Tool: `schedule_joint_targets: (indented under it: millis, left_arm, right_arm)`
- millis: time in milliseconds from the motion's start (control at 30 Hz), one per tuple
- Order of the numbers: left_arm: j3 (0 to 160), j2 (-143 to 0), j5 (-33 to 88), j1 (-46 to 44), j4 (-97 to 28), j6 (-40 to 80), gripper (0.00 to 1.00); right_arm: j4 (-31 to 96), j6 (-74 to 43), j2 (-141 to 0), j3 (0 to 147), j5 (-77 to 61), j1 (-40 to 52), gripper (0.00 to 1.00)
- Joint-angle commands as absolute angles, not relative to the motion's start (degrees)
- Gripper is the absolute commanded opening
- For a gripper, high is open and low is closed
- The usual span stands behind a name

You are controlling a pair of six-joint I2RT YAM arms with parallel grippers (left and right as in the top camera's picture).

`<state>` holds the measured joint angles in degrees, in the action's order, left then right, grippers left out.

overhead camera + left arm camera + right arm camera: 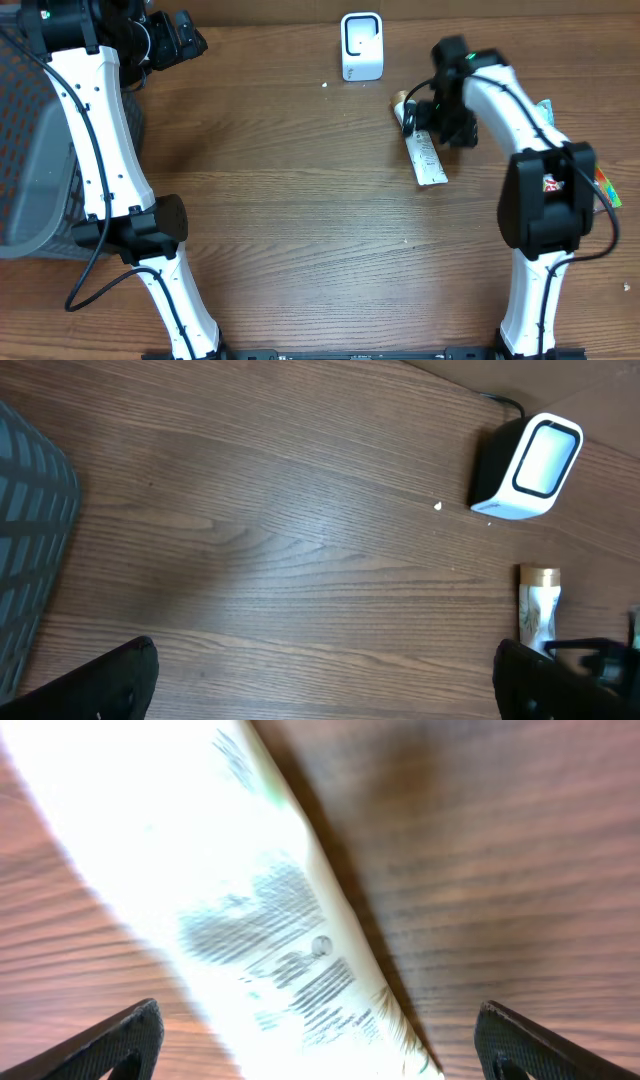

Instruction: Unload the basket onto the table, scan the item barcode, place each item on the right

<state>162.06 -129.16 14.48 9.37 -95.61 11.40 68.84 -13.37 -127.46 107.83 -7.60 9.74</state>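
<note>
At the table's two o'clock, the right gripper is hovering wide open over the gold-capped tube; pickup is pending, needing closing, then presenting the barcode to the twelve o'clock scanner

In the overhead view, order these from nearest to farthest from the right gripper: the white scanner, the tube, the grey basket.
1. tube, just beneath the right gripper.
2. white scanner, at the table's back, centre.
3. grey basket, far left edge.

Overhead straight down — wrist views low, right closest, tube shared.
</note>
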Motion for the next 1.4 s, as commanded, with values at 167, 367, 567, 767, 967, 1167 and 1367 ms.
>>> schedule_joint_targets:
  millis: [167,367,567,767,967,1167,1367]
  left_arm:
    - [162.8,-128.6,14.4,9.0,-95.5,10.7,1.00]
    - [162.8,-128.6,14.4,9.0,-95.5,10.7,1.00]
    - [162.8,-128.6,14.4,9.0,-95.5,10.7,1.00]
    - [162.8,-128.6,14.4,9.0,-95.5,10.7,1.00]
    - [162.8,-128.6,14.4,9.0,-95.5,10.7,1.00]
    - [162.8,-128.6,14.4,9.0,-95.5,10.7,1.00]
    - [162.8,-128.6,14.4,9.0,-95.5,10.7,1.00]
  right_arm:
    - [65.5,-3.9,-123.3,110.0,-21.6,5.0,0.99]
    - [60.1,0.5,-124.1,101.2,-27.5,4.4,0.86]
    - [55.7,2.0,-124.1,95.0,-27.5,4.0,0.74]
    - [52.8,2.0,-124.2,91.2,-27.8,4.0,0.47]
    - [47.6,1.9,-124.2,85.6,-31.4,4.6,0.49]
    - [43.9,1.7,-124.2,81.4,-34.2,6.0,0.61]
    - [43.5,1.7,-124.2,80.9,-33.5,7.0,0.49]
